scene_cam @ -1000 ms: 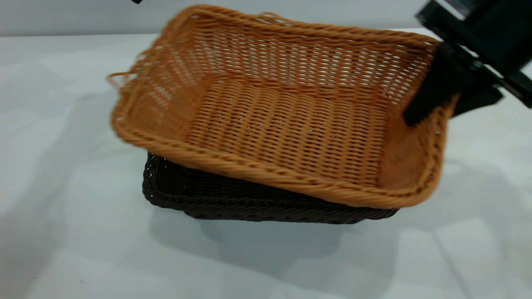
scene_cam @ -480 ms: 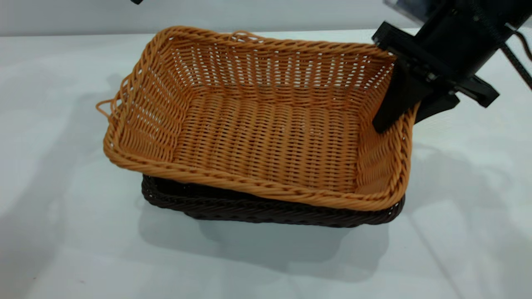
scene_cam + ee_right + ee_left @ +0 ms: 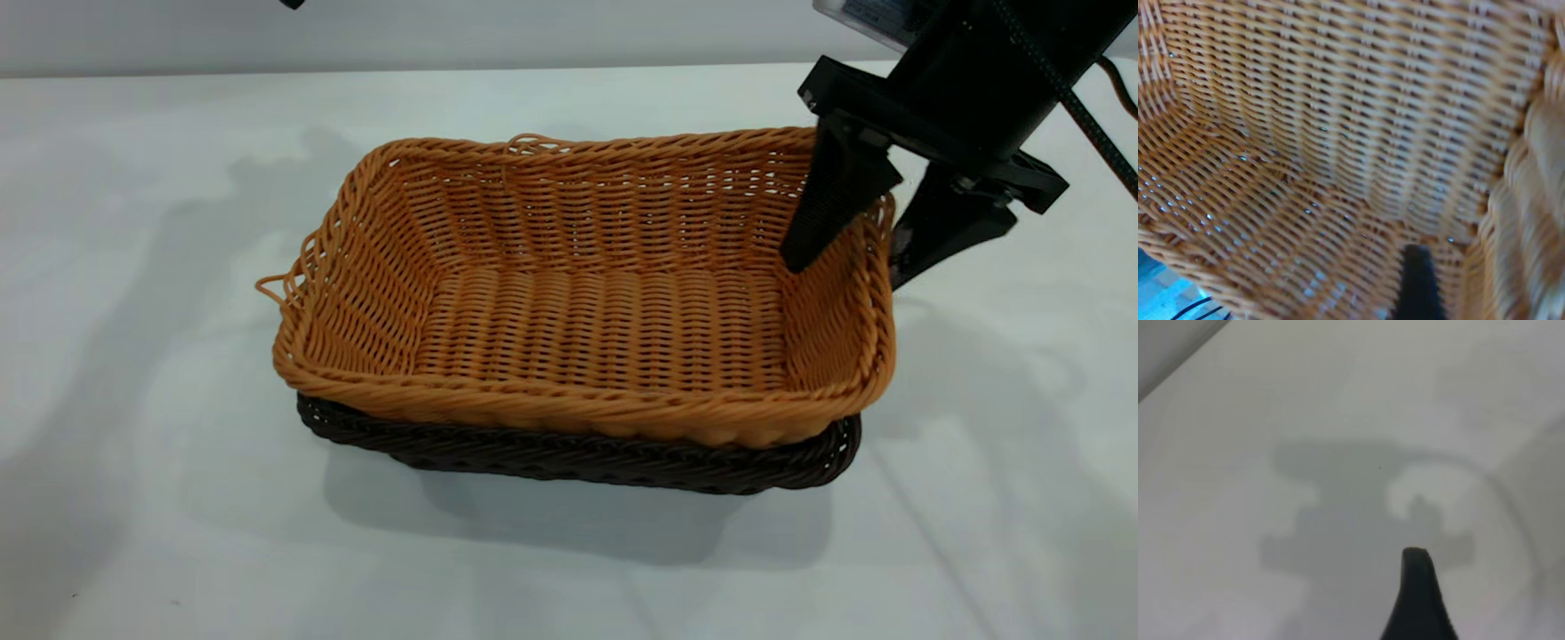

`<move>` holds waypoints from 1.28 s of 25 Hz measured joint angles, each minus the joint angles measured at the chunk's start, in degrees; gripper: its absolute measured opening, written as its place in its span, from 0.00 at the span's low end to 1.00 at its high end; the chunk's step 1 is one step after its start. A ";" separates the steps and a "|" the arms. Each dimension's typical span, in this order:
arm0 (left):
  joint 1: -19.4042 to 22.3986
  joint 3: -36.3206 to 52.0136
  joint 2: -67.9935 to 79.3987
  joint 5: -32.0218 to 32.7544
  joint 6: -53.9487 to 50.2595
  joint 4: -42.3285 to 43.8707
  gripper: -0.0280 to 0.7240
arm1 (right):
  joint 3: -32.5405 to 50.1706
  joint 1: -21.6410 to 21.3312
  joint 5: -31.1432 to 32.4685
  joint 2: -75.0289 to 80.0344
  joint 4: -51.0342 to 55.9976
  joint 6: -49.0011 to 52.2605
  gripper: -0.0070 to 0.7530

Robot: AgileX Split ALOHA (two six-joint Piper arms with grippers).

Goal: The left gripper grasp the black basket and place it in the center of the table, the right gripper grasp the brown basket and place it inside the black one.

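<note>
The brown basket [image 3: 605, 329] sits level inside the black basket [image 3: 578, 458], whose dark rim shows only along the front and at the right corner, on the table [image 3: 133, 267]. My right gripper [image 3: 846, 271] is open and straddles the brown basket's right short wall, with one finger [image 3: 831, 200] inside and the other outside. The right wrist view shows the basket's woven floor [image 3: 1271, 200] and the inner finger [image 3: 1418, 280] a little off the wall. My left gripper [image 3: 1491, 600] hangs over bare table, with one finger [image 3: 1418, 600] showing; only a dark scrap of that arm [image 3: 290, 3] shows at the exterior view's top edge.
Loose strand loops [image 3: 280, 289] stick out at the brown basket's left end. Bare table surrounds the stacked baskets on all sides. The right arm's body [image 3: 969, 71] rises above the baskets' right end.
The brown basket came down from a tilted hold and settled level into the black basket. My right gripper's fingers have spread apart around its right wall.
</note>
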 joint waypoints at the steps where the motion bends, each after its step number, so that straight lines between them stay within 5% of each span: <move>1: 0.00 -0.14 -0.11 0.38 0.00 0.00 0.68 | -0.75 0.00 0.28 0.00 -1.02 0.09 0.71; 5: 0.00 -1.25 -2.49 3.88 -1.17 1.23 0.68 | -5.97 0.00 2.46 -1.37 -5.74 3.64 0.82; 15: 0.00 -2.25 -21.67 16.58 -14.29 8.56 0.68 | -20.34 0.00 15.21 -16.58 -24.86 18.23 0.78; 18: 0.00 -2.25 -27.29 22.15 -18.42 8.56 0.68 | -20.87 0.00 17.79 -24.64 -25.05 17.80 0.78; 27: 0.00 0.06 -41.96 22.15 -30.35 8.61 0.68 | -20.94 0.00 23.00 -49.61 -25.00 17.08 0.78; 32: 0.00 11.02 -53.53 22.15 -36.09 8.51 0.68 | -15.63 0.00 23.12 -61.65 -21.78 17.33 0.78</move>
